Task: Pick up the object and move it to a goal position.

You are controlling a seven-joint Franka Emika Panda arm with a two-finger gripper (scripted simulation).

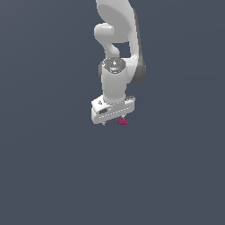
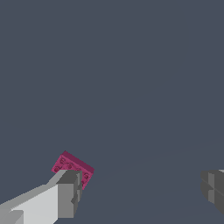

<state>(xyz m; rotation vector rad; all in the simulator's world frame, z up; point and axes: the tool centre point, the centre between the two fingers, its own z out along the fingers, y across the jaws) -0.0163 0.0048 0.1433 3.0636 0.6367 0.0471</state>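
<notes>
stage: early, nothing grasped, lift and carry to goal left | gripper (image 2: 140, 192): fingers wide apart, empty | object (image 2: 72, 168): just beside one finger, not centred between them, possibly touching | goal: not visible

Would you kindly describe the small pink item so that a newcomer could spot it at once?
Start at the white robot arm hanging over the plain grey floor and follow it down to its claw. Just under the claw's tip, on the exterior view's right, sits the pink object. It is tiny, studded, and the only coloured thing in the scene.
</notes>
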